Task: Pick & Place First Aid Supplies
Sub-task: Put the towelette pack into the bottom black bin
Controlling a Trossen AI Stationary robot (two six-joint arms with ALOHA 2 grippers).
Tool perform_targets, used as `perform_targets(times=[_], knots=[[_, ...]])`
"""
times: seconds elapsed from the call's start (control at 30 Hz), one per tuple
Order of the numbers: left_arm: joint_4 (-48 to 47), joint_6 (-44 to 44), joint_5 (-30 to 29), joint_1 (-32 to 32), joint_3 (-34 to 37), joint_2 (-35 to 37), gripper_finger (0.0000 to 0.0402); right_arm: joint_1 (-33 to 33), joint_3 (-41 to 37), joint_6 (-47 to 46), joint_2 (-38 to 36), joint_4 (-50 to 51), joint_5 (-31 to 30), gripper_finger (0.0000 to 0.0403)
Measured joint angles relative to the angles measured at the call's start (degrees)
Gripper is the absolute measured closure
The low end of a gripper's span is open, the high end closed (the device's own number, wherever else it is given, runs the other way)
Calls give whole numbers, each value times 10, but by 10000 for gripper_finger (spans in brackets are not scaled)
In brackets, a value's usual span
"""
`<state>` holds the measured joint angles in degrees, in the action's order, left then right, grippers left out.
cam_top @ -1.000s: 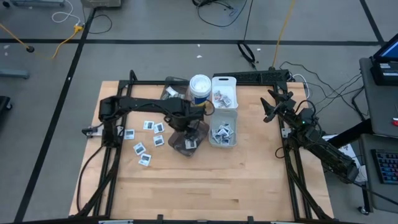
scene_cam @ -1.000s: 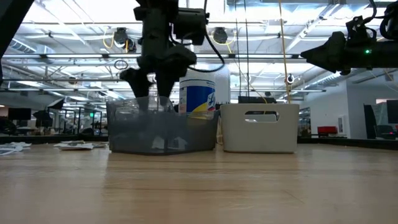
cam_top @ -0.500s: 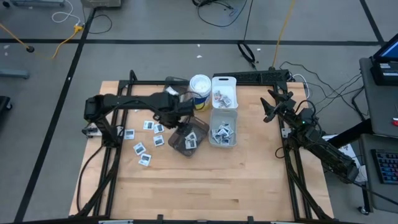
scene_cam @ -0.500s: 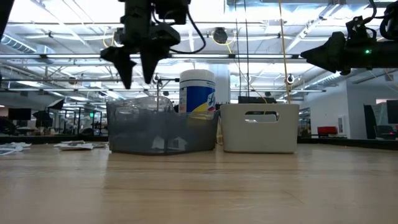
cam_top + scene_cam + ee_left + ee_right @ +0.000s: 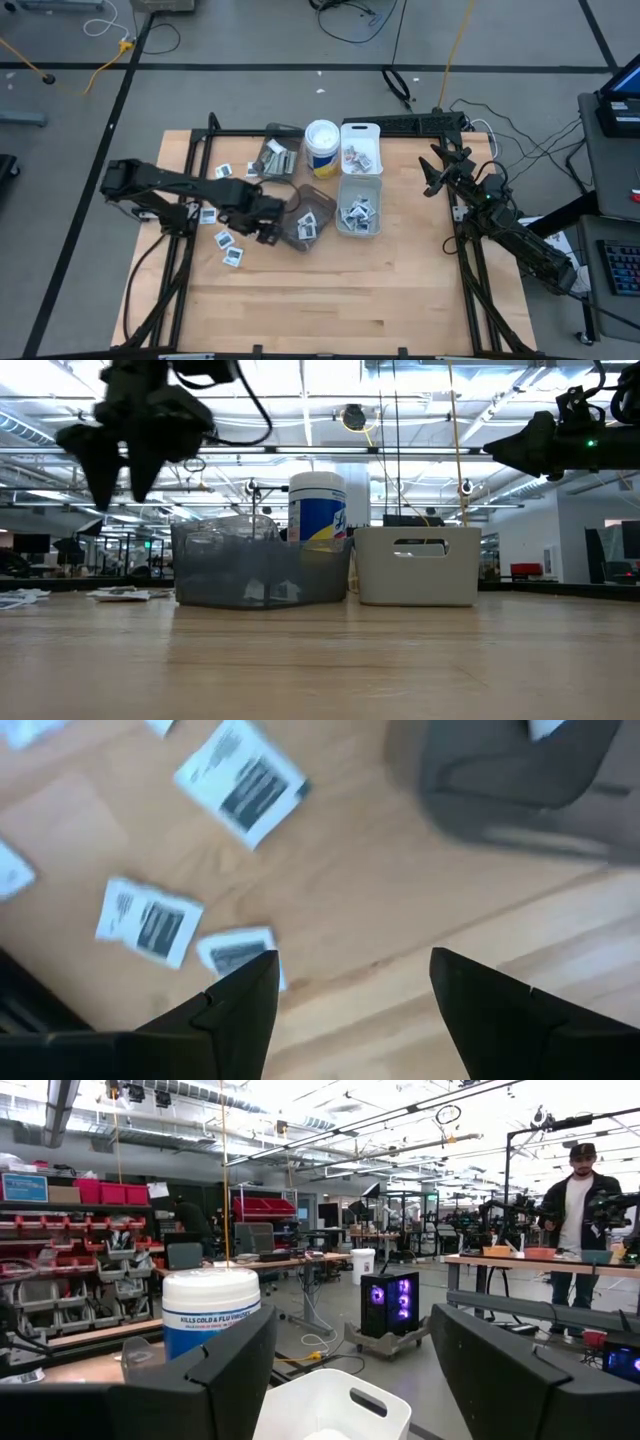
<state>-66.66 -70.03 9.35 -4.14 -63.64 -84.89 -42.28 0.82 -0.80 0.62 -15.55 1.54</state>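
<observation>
A white tub of wipes [image 5: 321, 147] with a blue and yellow label stands upright near the far edge of the wooden table [image 5: 330, 300]. Just to its right lies a white bin [image 5: 360, 148], and in front of that bin, touching it end to end, sits a second pale bin [image 5: 359, 205]. In front of the tub, a little to its left, rests a smoky grey bin [image 5: 305, 218]. Beside the tub on its left lies another smoky grey bin. A person [image 5: 578, 1230] stands far behind the tub, out in the room.
</observation>
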Motion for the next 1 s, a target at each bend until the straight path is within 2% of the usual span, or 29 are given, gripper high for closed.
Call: perform_targets(times=[0.27,0.5,0.63,1.0], knots=[[0,-77,1,-64,76,71,135,0,0,0,0,0,0,140],[-2,-131,7,-118,114,121,135,0,0,0,0,0,0,140],[7,-141,12,-132,137,125,135,0,0,0,0,0,0,140],[117,-146,17,-157,225,106,135,0,0,0,0,0,0,140]])
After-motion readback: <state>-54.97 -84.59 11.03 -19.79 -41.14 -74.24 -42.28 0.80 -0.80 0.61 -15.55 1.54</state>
